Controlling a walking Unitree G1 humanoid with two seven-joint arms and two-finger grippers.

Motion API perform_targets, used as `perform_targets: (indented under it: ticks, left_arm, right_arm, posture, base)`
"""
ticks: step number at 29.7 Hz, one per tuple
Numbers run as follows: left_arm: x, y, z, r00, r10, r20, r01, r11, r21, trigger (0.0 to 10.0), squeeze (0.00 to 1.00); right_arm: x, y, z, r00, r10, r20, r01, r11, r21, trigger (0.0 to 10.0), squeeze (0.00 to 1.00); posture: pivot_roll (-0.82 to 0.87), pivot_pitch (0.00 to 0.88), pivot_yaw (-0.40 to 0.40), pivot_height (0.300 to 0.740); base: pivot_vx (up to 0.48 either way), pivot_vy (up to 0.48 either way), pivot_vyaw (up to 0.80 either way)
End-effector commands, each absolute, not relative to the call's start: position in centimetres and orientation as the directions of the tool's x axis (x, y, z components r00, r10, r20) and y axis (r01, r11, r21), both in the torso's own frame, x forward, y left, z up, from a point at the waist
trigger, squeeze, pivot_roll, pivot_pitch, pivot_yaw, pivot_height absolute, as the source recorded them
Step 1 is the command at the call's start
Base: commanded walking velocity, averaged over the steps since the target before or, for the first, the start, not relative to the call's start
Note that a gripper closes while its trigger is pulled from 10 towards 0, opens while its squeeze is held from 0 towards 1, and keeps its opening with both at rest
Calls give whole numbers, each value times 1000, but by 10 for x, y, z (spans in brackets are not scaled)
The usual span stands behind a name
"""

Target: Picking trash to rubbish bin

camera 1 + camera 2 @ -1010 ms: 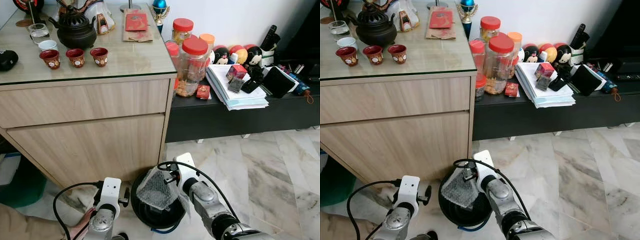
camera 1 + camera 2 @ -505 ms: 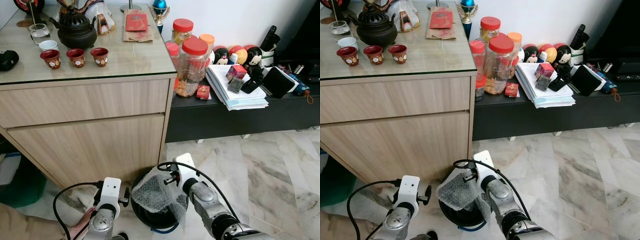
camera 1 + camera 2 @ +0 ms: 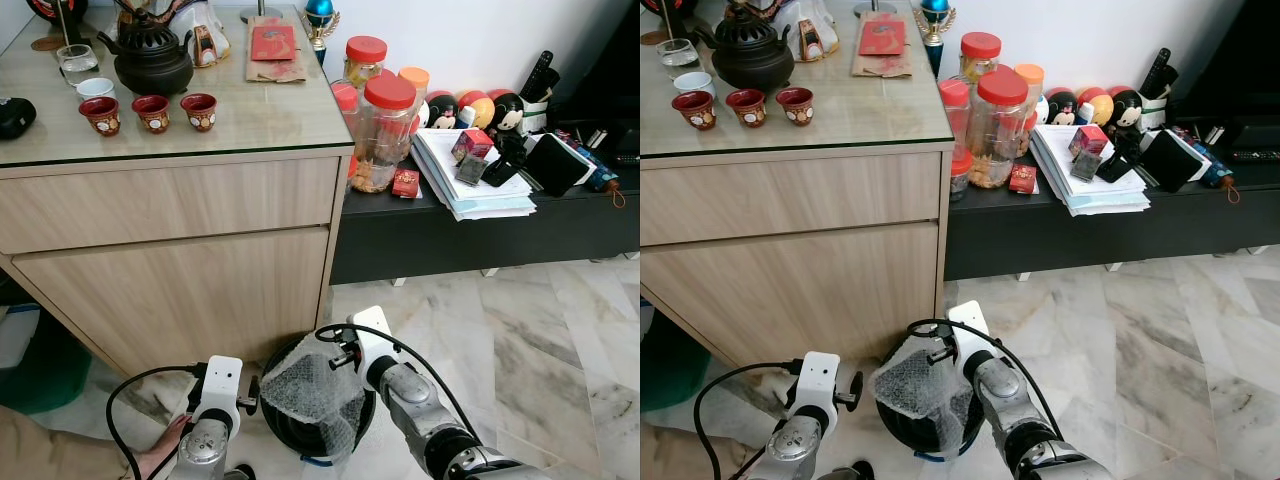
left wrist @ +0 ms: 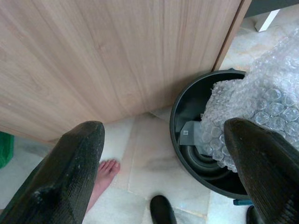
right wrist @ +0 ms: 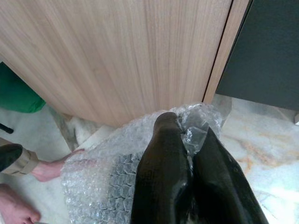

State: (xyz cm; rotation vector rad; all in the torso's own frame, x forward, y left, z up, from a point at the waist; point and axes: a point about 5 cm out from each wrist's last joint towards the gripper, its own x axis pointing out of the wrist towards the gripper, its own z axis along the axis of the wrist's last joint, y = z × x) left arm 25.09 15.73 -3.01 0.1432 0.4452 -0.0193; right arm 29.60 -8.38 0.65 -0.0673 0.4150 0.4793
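Note:
A crumpled sheet of clear bubble wrap (image 3: 312, 392) hangs over the round black rubbish bin (image 3: 283, 432) on the floor beside the wooden cabinet. My right gripper (image 5: 187, 140) is shut on the bubble wrap (image 5: 107, 182), holding it above the bin's mouth; in the right eye view the wrap (image 3: 917, 390) droops into the bin. My left gripper (image 4: 163, 154) is open with nothing between its fingers, to the left of the bin (image 4: 187, 114), near the cabinet front. The bin holds a small grey piece at its bottom.
The wooden cabinet (image 3: 180, 260) stands right behind the bin, a low black shelf (image 3: 480, 235) with jars and papers to its right. A person's bare foot (image 4: 105, 175) rests on the marble floor near my left gripper. A green object (image 3: 45, 370) sits at far left.
The right gripper has kept holding the bubble wrap at the same height over the bin; the sheet has unfolded and droops lower. The left arm has stayed put.

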Motion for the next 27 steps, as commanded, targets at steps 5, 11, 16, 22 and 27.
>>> perform_targets:
  ticks: [5, 11, 16, 22, 27]
  left_arm:
    - [247, 154, -32, 901, 13, -434, 48, 990, 130, 10000, 0]
    - [247, 154, -32, 901, 14, -434, 47, 990, 130, 10000, 0]
    - [247, 154, -32, 901, 16, -434, 45, 991, 130, 10000, 0]
    - [247, 154, -33, 901, 16, -434, 44, 991, 129, 10000, 0]
    - [247, 153, -33, 901, 15, -434, 45, 991, 128, 10000, 0]
  right_arm:
    - [289, -87, -1, 790, 437, -430, -466, 884, 43, 10000, 1000]
    - [289, -88, -1, 791, 435, -431, -464, 885, 40, 10000, 1000]
    - [288, -87, -2, 787, 442, -430, -467, 883, 54, 10000, 1000]
    - [288, -87, -2, 789, 440, -430, -466, 883, 49, 10000, 1000]
    - [288, -88, -2, 789, 439, -430, -467, 883, 46, 10000, 1000]
  posture:
    - [90, 144, -103, 740]
    - [91, 146, -106, 740]
    - [91, 147, -107, 740]
    - [91, 147, -108, 740]
    - [91, 148, -109, 740]
  base:
    - [0, 0, 0]
    - [0, 0, 0]
    - [0, 0, 0]
    - [0, 0, 0]
    - [0, 0, 0]
